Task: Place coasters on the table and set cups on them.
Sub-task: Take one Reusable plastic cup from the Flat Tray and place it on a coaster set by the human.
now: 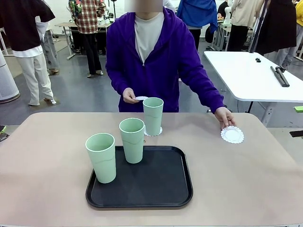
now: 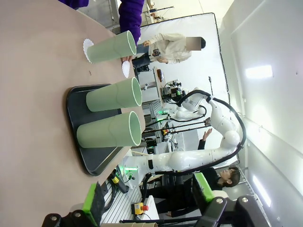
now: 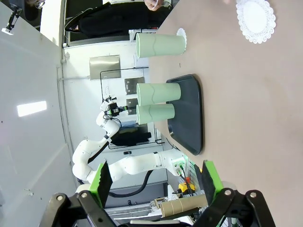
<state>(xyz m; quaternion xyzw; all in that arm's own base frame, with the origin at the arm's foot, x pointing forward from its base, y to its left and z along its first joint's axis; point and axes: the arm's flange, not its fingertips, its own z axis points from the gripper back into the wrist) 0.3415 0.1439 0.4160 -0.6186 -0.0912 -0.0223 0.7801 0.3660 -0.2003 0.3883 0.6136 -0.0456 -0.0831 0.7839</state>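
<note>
One mint-green cup (image 1: 153, 116) stands on a lacy white coaster (image 1: 153, 132) on the beige table (image 1: 42, 156), just beyond the tray. Two more cups (image 1: 132, 140) (image 1: 101, 157) stand on the black tray (image 1: 161, 189). A second coaster (image 1: 232, 135) lies on the table at far right, with the person's hand (image 1: 224, 117) touching its edge. The person's other hand holds a third coaster (image 1: 141, 98) above the table. My left gripper (image 2: 147, 198) is open and far from the cups (image 2: 111, 47). My right gripper (image 3: 156, 182) is open, with the far-right coaster (image 3: 256, 19) well ahead of it.
A person in a purple hoodie (image 1: 151, 61) stands at the far edge of the table. A white table (image 1: 251, 75) stands behind at the right. Bare tabletop lies left and right of the tray.
</note>
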